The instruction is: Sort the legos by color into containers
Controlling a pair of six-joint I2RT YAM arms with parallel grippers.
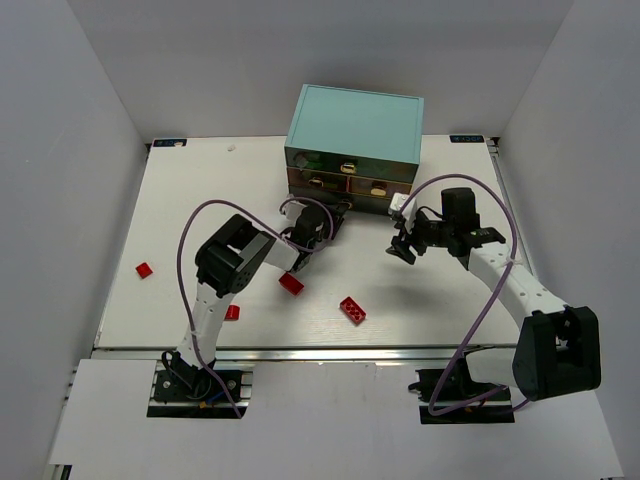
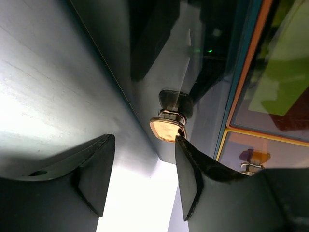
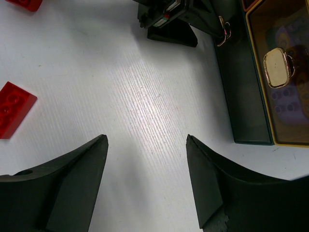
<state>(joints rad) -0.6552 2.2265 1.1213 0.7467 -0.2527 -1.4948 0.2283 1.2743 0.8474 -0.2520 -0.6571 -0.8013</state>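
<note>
White table (image 1: 180,200), front to back.

Red studded plastic bricks, four, lying loose:
- nearest brick (image 1: 232,312), front left
- angled brick (image 1: 352,310), centre
- third brick (image 1: 291,284), close to the left gripper
- fourth brick (image 1: 144,270), well off to the left

Left gripper (image 2: 144,145): jaws partly apart and holding nothing. A cream, brass-rimmed knob (image 2: 167,129) sits just beyond its right fingertip, on a dark drawer front.

Right gripper (image 3: 146,142): jaws spread wide, empty, over bare table.

Rear: dark-framed cabinet with light teal top (image 1: 355,125). Its see-through drawers (image 1: 348,183) face the arms, and a yellow-green shape shows through one.
</note>
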